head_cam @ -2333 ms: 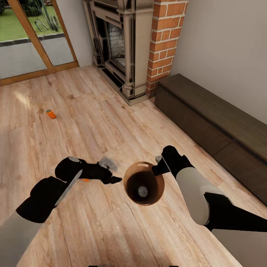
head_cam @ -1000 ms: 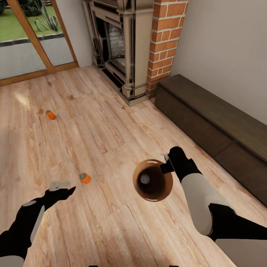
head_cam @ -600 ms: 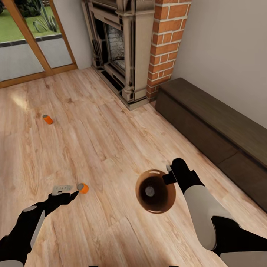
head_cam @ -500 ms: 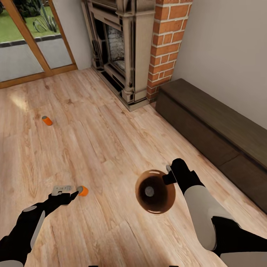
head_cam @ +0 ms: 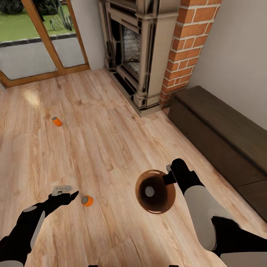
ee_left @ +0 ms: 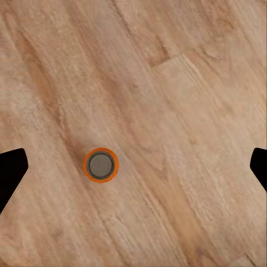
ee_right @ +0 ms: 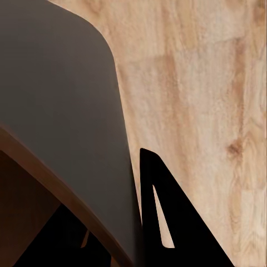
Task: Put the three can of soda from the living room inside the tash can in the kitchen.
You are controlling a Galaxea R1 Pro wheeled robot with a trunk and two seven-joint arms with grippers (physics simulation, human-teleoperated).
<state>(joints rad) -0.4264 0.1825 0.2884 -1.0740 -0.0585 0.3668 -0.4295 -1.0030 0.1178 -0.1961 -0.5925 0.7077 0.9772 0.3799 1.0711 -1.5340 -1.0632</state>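
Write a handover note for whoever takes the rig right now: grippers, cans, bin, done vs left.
Left gripper: open, empty, over the floor beside the near can, which stands upright; the left wrist view looks straight down on its top.
Right gripper: shut on the rim of the trash can, held off the floor.
Done: one can lies inside the bin.
Left: grab the near can and drop it in, then the far can on the floor toward the glass doors. Bin is not yet in the kitchen.
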